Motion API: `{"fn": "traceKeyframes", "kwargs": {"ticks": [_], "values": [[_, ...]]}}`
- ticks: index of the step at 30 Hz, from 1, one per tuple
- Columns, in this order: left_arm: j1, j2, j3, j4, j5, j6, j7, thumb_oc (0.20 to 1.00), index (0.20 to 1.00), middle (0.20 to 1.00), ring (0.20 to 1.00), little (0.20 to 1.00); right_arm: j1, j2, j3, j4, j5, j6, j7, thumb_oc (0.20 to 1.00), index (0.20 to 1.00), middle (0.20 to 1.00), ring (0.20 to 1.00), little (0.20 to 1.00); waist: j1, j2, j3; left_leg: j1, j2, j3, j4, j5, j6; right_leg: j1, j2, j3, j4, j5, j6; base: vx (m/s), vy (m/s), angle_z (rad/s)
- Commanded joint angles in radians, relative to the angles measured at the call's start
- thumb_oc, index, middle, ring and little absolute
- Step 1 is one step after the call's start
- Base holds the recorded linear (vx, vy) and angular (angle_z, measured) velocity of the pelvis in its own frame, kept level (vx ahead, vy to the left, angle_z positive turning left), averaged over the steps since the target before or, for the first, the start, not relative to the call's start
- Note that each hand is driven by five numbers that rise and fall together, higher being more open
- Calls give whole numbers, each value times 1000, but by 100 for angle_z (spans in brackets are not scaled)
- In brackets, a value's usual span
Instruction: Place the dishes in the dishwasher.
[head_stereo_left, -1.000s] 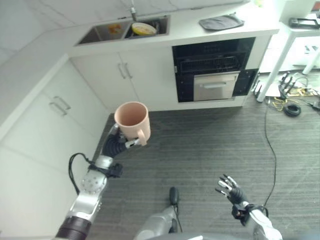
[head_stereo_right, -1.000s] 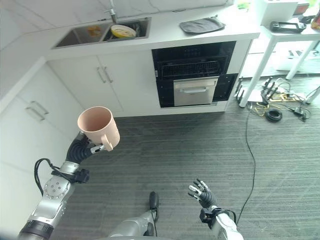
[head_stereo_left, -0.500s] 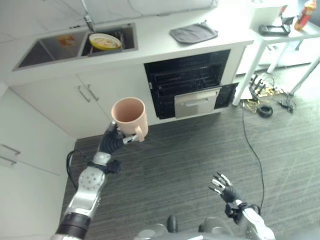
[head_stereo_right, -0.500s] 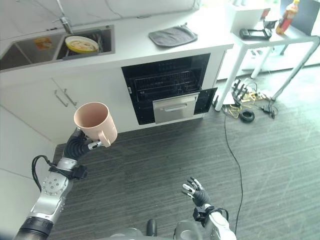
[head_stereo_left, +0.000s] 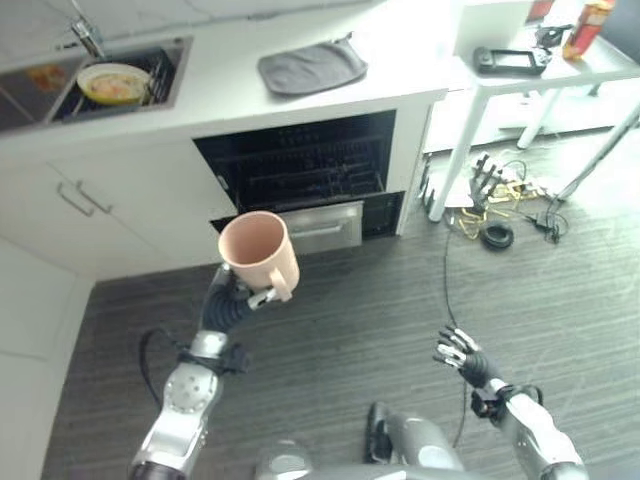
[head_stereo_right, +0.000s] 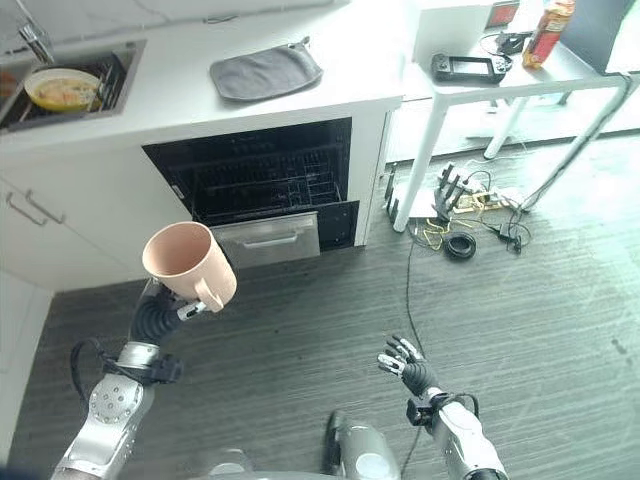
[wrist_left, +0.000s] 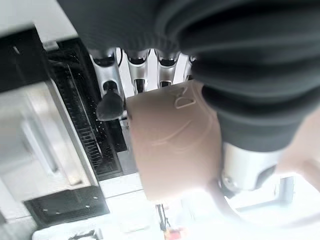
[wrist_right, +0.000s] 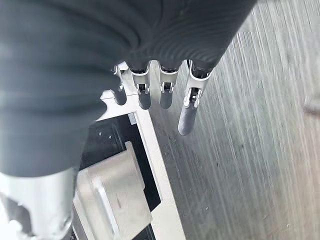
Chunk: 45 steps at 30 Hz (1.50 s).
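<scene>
With my left hand (head_stereo_left: 238, 297) I carry the pink mug (head_stereo_left: 258, 252) upright, fingers curled round it, the open dishwasher (head_stereo_left: 296, 172) at 12 o'clock; tilting could slip it, while my right hand (head_stereo_left: 462, 354) hangs spread.

White cabinets (head_stereo_left: 90, 215), dark striped floor (head_stereo_left: 360, 300)

Bright daylight glares off the white countertop (head_stereo_left: 200, 95); wrist views blur.
</scene>
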Motion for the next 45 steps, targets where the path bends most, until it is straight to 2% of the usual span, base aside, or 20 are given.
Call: {"fn": "traceKeyframes", "kwargs": {"ticks": [1, 4, 7, 10, 13, 15, 20, 21, 24, 25, 27, 28, 29, 33, 38, 43, 45], "values": [[-106, 20, 61, -4, -24, -68, -11, 200, 200, 200, 200, 200, 2, 34, 57, 26, 19, -52, -11, 1000, 1000, 1000, 1000, 1000, -26, 55, -13, 130, -186, 84, -391, -106, 31, 129, -56, 77, -144, 93, 185, 285, -48, 58], [-124, 21, 51, -9, -37, -44, 0, 200, 200, 200, 200, 200, -3, 39, 71, 39, 19, -68, -23, 1000, 1000, 1000, 1000, 1000, -13, 76, -9, 89, -155, 72, -556, 33, -18, 203, -29, 80, -180, 62, 181, 246, 55, 17], [-134, 22, 63, -6, -51, -35, -20, 200, 200, 200, 200, 200, 1, 37, 76, 35, 22, -82, -26, 1000, 1000, 1000, 1000, 1000, -10, 76, -9, 73, -115, 99, -584, 64, -25, 227, -43, 64, -193, 50, 182, 224, 131, -38], [-155, 27, 61, 7, -58, -35, -48, 200, 200, 200, 200, 200, 14, 34, 66, 27, 48, -89, -42, 1000, 1000, 1000, 1000, 1000, -23, 69, -17, 95, -102, 143, -571, 31, -28, 237, -79, 39, -174, 21, 192, 230, 264, -17], [-181, 31, 42, 24, -46, -30, -55, 200, 200, 200, 200, 200, 20, 36, 45, 49, 90, -97, -48, 1000, 1000, 1000, 1000, 1000, -24, 78, -20, 99, -124, 131, -537, 4, -9, 227, -106, 33, -147, 33, 201, 232, 352, 15], [-203, 36, 28, 33, -27, -28, -48, 200, 200, 200, 200, 200, 30, 56, 33, 46, 87, -105, -58, 1000, 1000, 1000, 1000, 1000, -23, 81, -29, 118, -168, 126, -522, -34, 23, 217, -144, 33, -127, 49, 227, 274, 411, 24], [-206, 44, 20, 33, -7, -15, -16, 200, 200, 200, 200, 200, 39, 84, 21, 26, 58, -94, -71, 1000, 1000, 1000, 1000, 1000, -21, 81, -38, 140, -225, 120, -510, -85, 82, 198, -176, 57, -78, 56, 248, 190, 325, 17], [-211, 42, 17, 34, 5, -11, -11, 200, 200, 200, 200, 200, 44, 100, 13, 16, 52, -91, -77, 1000, 1000, 1000, 1000, 1000, -22, 77, -42, 150, -253, 121, -520, -101, 115, 175, -196, 77, -12, 88, 259, 169, 346, 34], [-211, 43, 14, 32, 15, -6, -3, 200, 200, 200, 200, 200, 48, 110, 12, 8, 47, -92, -81, 1000, 1000, 1000, 1000, 1000, -19, 77, -40, 161, -270, 127, -532, -111, 135, 143, -210, 71, 73, 117, 258, 150, 237, 17], [-208, 45, 9, 25, 27, 2, 14, 200, 200, 200, 200, 200, 37, 112, 20, -6, 59, -83, -92, 1000, 1000, 1000, 1000, 1000, -26, 67, -33, 180, -288, 114, -562, -113, 144, 99, -119, 87, 77, 94, 241, 180, 58, 18], [-209, 48, 9, 16, 30, 5, 15, 200, 200, 200, 200, 200, 39, 106, 16, -21, 68, -80, -92, 1000, 1000, 1000, 1000, 1000, -41, 57, -29, 188, -299, 91, -572, -109, 137, 90, -61, 111, -37, 93, 228, 142, -62, 14], [-207, 50, 11, 15, 33, 2, 20, 200, 200, 200, 200, 200, 37, 104, 15, -25, 70, -78, -88, 1000, 1000, 1000, 1000, 1000, -44, 55, -29, 187, -300, 88, -576, -106, 134, 71, -52, 121, -82, 118, 233, 87, -154, 37], [-198, 55, 18, 19, 33, -14, 22, 200, 200, 200, 200, 200, 34, 103, 17, -27, 74, -83, -85, 1000, 1000, 1000, 1000, 1000, -60, 48, -15, 212, -308, 68, -585, -121, 140, 6, -43, 158, -100, 182, 253, 68, -150, 50], [-161, 39, 26, 15, 41, -48, 5, 200, 200, 200, 200, 200, 20, 85, -8, 1, 94, -99, -80, 1000, 1000, 1000, 1000, 1000, -49, 40, -42, 211, -300, 69, -581, -113, 117, 85, -13, 166, -215, 174, 227, 151, -235, 52], [-145, 42, 39, 0, 18, -41, 8, 200, 200, 200, 200, 200, 17, 72, -12, -7, 94, -101, -85, 1000, 1000, 1000, 1000, 1000, -49, 40, -54, 215, -296, 80, -575, -116, 104, 133, 0, 176, -287, 183, 219, 59, -93, 4], [-150, 44, 47, 2, 10, -22, -10, 200, 200, 200, 200, 200, 25, 67, -21, -5, 98, -96, -83, 1000, 1000, 1000, 1000, 1000, -58, 43, -61, 219, -289, 73, -573, -118, 95, 149, 16, 197, -295, 172, 210, 1, -82, -2], [-159, 44, 43, 8, 7, -21, -16, 200, 200, 200, 200, 200, 31, 68, -24, -8, 98, -97, -87, 1000, 1000, 1000, 1000, 1000, -66, 40, -62, 207, -289, 87, -520, -140, 95, 146, 14, 195, -277, 157, 203, -37, -66, 5]]}}
